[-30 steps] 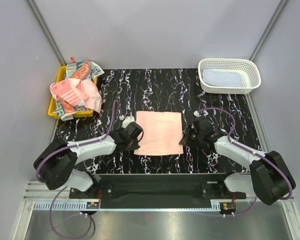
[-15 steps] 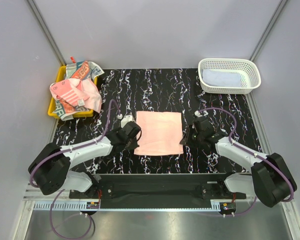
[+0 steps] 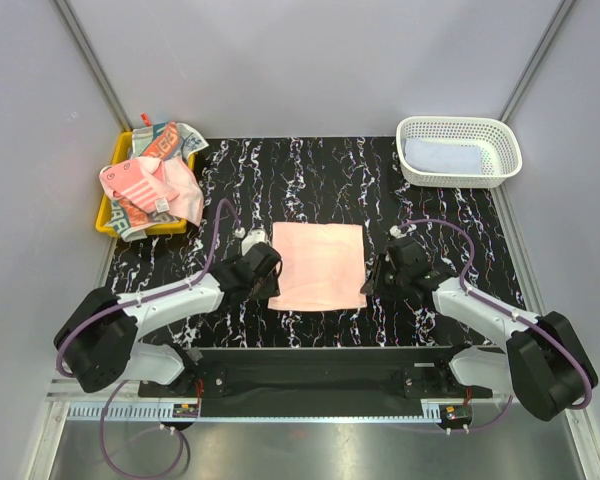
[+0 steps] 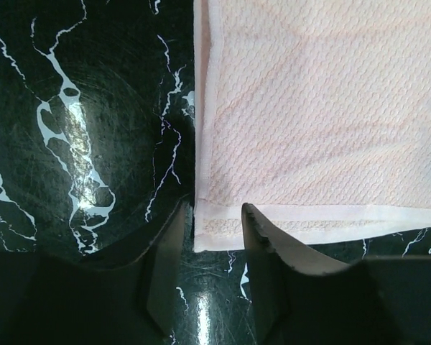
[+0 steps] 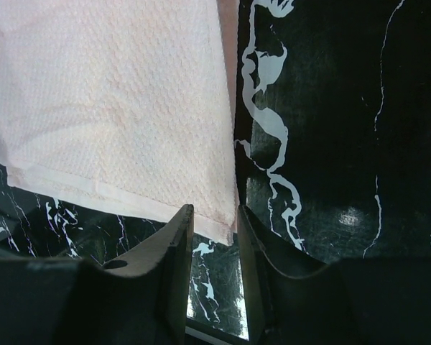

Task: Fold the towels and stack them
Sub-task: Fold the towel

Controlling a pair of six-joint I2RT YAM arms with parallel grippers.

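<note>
Moved since the earlier frames: left claw (image 4: 214, 210), hardly at all in the top view, still at the outer edge of the pink towel (image 3: 320, 265). Right claw (image 5: 215, 212), drifted slightly right and down. Towel itself: unchanged, flat, no corner lifted.

Reading: no fold has started on this towel. Both claws look to be resetting their approach at its two lower corners, probably so as to lift that edge together.

1. Left claw. Jaws apart, a moderate gap. The towel's lower-left corner and its hem lie in that gap. The right-hand finger sits at the hem and the left-hand one over bare table (image 3: 310, 170). Nothing is clamped or raised.
2. Right claw. Jaws apart, a narrower gap. The lower-right corner of the towel lies between the tips. The cloth runs flat up and to the left from there. No hold is evident.
3. Pink towel. Centre of the top view, spread between the two claws, edges roughly square to the table.
4. Heap (image 3: 152, 180). Unfolded towels, pink-striped and lettered, piled upper left in the tray (image 3: 104, 215) and spilling over its rim.
5. Basket (image 3: 458, 128). Upper right, well apart from the claws. It holds a pale towel (image 3: 442, 155) lying flat, the only piece that looks finished.

Balance, judged: one towel stacked, one in hand, several waiting.
</note>
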